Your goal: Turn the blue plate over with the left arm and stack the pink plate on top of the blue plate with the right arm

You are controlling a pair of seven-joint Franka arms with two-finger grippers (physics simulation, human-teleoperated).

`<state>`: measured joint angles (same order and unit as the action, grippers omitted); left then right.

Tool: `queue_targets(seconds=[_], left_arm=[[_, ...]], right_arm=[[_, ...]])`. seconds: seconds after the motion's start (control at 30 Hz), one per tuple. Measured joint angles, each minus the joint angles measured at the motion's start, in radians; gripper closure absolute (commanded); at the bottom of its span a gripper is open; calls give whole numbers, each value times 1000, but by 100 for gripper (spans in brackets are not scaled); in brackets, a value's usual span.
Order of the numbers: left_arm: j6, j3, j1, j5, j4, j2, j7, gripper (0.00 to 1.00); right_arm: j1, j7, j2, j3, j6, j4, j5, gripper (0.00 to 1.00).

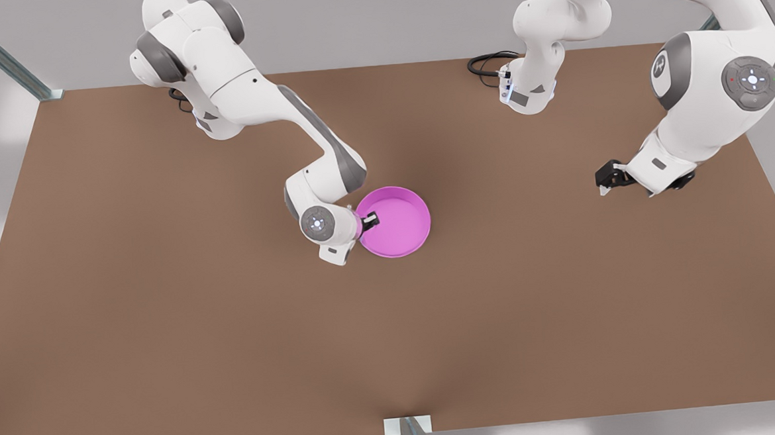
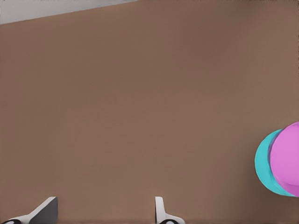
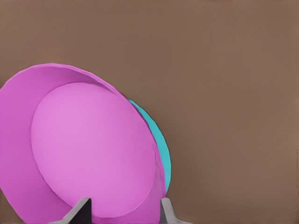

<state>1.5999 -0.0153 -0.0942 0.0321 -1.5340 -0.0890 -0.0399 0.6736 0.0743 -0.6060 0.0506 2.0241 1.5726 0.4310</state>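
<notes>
The pink plate (image 1: 398, 223) lies rim up near the table's middle, right over the blue plate, whose turquoise edge peeks out beneath it in the left wrist view (image 2: 263, 161) and the right wrist view (image 3: 160, 140). My right gripper (image 1: 364, 222) is on the arm at the front view's left. It stands open astride the pink plate's (image 3: 88, 149) near rim, one finger (image 3: 83, 210) inside the dish and the other at its outer edge. My left gripper (image 1: 603, 183) hangs open over bare table at the front view's right, far from the plates, with nothing between its fingers (image 2: 161, 210).
The brown table (image 1: 167, 322) spreads wide on all sides of the plates. A black cable (image 1: 485, 63) loops at the far edge beside the arm base at the front view's right. Metal frame posts stand at the table's corners and front edge.
</notes>
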Motion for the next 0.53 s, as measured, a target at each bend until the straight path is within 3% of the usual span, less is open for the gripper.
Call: queue_targets(seconds=[0.03, 0.1, 0.13, 0.17, 0.23, 0.33, 0.53], left_arm=[[0, 0, 1, 0, 0, 0, 0, 0], [1, 2, 3, 0, 0, -2, -2, 0], [0, 2, 4, 0, 1, -2, 0, 0], [0, 2, 2, 0, 1, -2, 0, 0], [-1, 0, 0, 0, 2, 0, 10, 0], [0, 1, 0, 1, 2, -1, 5, 0], [-1, 1, 1, 0, 2, 1, 16, 0]], right_arm=[[-7, 4, 26, 8, -23, -4, -1, 0], [-31, 47, 132, 107, -234, -52, -4, 0], [-96, 69, 193, 169, -394, -117, -69, 0], [-204, 63, 227, 177, -475, -165, -169, 0], [-352, 64, 290, 177, -475, -170, -311, 0], [-476, -36, 320, 168, -406, -174, -344, 0], [-491, -180, 319, 171, -414, -218, -407, 0]])
